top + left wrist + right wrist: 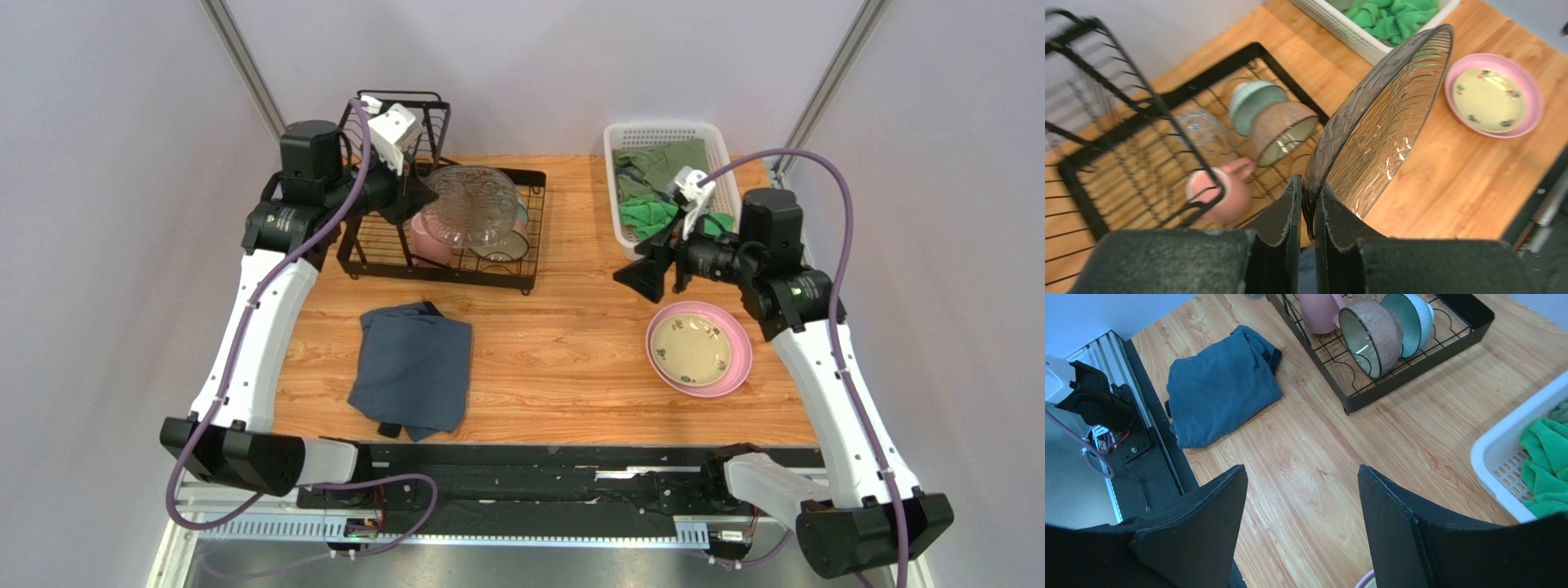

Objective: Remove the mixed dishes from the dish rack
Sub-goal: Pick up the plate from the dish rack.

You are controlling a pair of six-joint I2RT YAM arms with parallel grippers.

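Two plates sit stacked nearest the right arm: the smaller cream plate (691, 347) lies inside the large pink plate (741, 355) on the wooden table (564, 355). The right wrist view catches only a sliver of pink at its bottom edge. One folded blue-grey cloth (411, 368) lies toward the table's left.

The right gripper (1301, 478) hangs over bare wood between plates and rack, fingers spread wide with nothing between them.

Farther back, the left gripper (1309, 190) pinches the rim of one clear patterned glass dish (1389, 122), held tilted on edge over the lower tray of the dish rack (439, 273). From above, that dish covers most of what the tray holds. The left wrist view shows it:
- one pink mug (1220, 193)
- two tipped bowls side by side, a brown bowl with teal inside (1281, 131) and a pale teal bowl (1254, 105)
- one small clear glass (1195, 125), blurred

The right wrist view cuts off the upper shelf.

Farthest back, one white basket (613, 184) holds green cloths (646, 214); I cannot count them.
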